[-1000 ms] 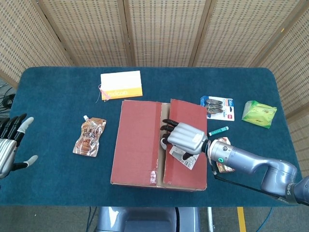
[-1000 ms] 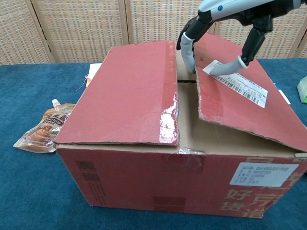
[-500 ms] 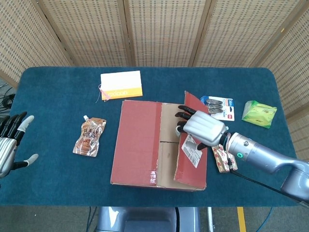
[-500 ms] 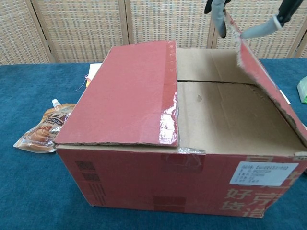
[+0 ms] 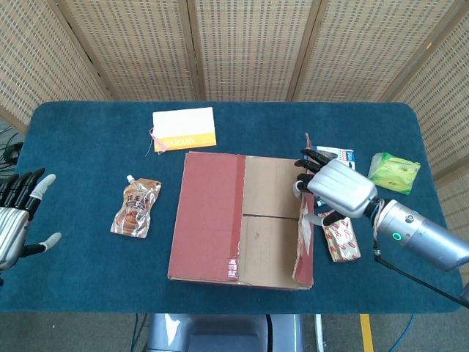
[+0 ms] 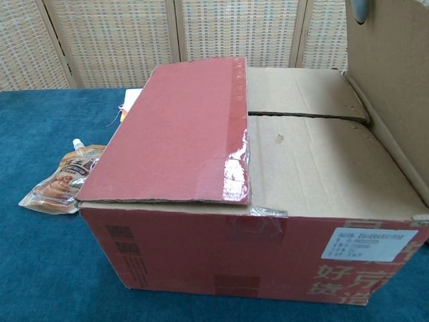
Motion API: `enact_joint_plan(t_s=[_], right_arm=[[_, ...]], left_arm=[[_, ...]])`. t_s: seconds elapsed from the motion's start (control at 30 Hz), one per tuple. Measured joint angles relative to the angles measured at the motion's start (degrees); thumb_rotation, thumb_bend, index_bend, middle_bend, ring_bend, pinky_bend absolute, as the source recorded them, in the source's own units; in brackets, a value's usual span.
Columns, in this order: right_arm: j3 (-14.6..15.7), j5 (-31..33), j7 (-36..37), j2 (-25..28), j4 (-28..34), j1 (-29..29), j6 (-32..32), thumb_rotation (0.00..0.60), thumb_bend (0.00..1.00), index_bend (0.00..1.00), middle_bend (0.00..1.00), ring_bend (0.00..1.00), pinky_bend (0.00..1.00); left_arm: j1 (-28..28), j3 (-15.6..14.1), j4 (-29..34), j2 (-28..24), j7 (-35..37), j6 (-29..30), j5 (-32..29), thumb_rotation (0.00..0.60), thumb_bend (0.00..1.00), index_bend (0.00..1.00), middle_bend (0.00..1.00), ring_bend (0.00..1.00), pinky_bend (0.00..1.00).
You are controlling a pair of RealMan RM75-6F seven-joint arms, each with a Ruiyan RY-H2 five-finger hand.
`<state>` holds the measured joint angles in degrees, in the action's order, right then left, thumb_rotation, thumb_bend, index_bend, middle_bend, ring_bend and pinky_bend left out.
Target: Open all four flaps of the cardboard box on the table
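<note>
From the head camera, the right robot hand (image 5: pixel 333 188) has swung the cardboard box's (image 5: pixel 220 253) right flap (image 5: pixel 303 220) from tilted to upright, fingers gripping its edge; the left robot hand (image 5: pixel 15 224), spread and holding nothing, stays off the worktop's (image 5: pixel 88 271) left end. From the chest camera, that flap (image 6: pixel 392 80) now stands at the box's right side, baring both inner flaps (image 6: pixel 315 154), while the left flap (image 6: pixel 177 131) remains closed.

The right hand (image 5: pixel 333 189) hid most of the blister pack to the right of the box (image 5: pixel 242 220), and its fingertips (image 5: pixel 306 155) were behind the raised flap (image 5: pixel 303 220). In the chest view only one fingertip showed at the top edge. The left hand (image 5: pixel 16 220) was cut by the frame edge.
</note>
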<state>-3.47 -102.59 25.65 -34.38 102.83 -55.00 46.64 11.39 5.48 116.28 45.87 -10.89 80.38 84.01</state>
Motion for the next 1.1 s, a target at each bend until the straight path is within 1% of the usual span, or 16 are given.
enact_joint_plan(t_s=[0.07, 0.27, 0.53, 0.63, 0.83, 1.1], right_arm=[[0.02, -0.06, -0.06, 0.54, -0.08, 0.39, 0.10, 0.404, 0.20, 0.43, 0.39, 0.15, 0.02], [-0.47, 0.36, -0.66, 2.51, -0.50, 2.06, 1.84, 0.382, 0.14, 0.43, 0.37, 0.15, 0.02], [-1.26, 1.43, -3.05, 5.80, -1.31, 4.91, 3.71, 0.373, 0.09, 0.43, 0.33, 0.10, 0.02], [-1.53, 2.25, -3.96, 6.59, -1.80, 6.04, 4.30, 0.374, 0.06, 0.43, 0.32, 0.09, 0.02], [-1.85, 3.51, -5.28, 6.94, -3.28, 8.24, 5.46, 0.370, 0.03, 0.42, 0.32, 0.08, 0.02], [-1.75, 4.58, -7.43, 5.95, -6.34, 10.86, 6.26, 0.368, 0.03, 0.42, 0.31, 0.08, 0.02]], left_arm=[[0.08, 0.02, 0.05, 0.07, -0.05, -0.08, -0.05, 0.596, 0.11, 0.01, 0.00, 0.00, 0.00], [0.28, 0.08, 0.08, 0.25, -0.20, -0.19, -0.12, 0.597, 0.11, 0.01, 0.00, 0.00, 0.00], [0.20, 0.00, 0.25, 0.18, -0.09, 0.07, 0.17, 0.597, 0.11, 0.01, 0.00, 0.00, 0.00], [0.18, -0.05, 0.35, 0.17, -0.01, 0.13, 0.39, 0.596, 0.10, 0.01, 0.00, 0.00, 0.00], [0.18, -0.24, 0.60, 0.06, 0.07, 0.04, 0.72, 0.597, 0.11, 0.01, 0.00, 0.00, 0.00], [0.19, -0.45, 0.99, -0.11, 0.11, -0.15, 0.99, 0.596, 0.11, 0.01, 0.00, 0.00, 0.00]])
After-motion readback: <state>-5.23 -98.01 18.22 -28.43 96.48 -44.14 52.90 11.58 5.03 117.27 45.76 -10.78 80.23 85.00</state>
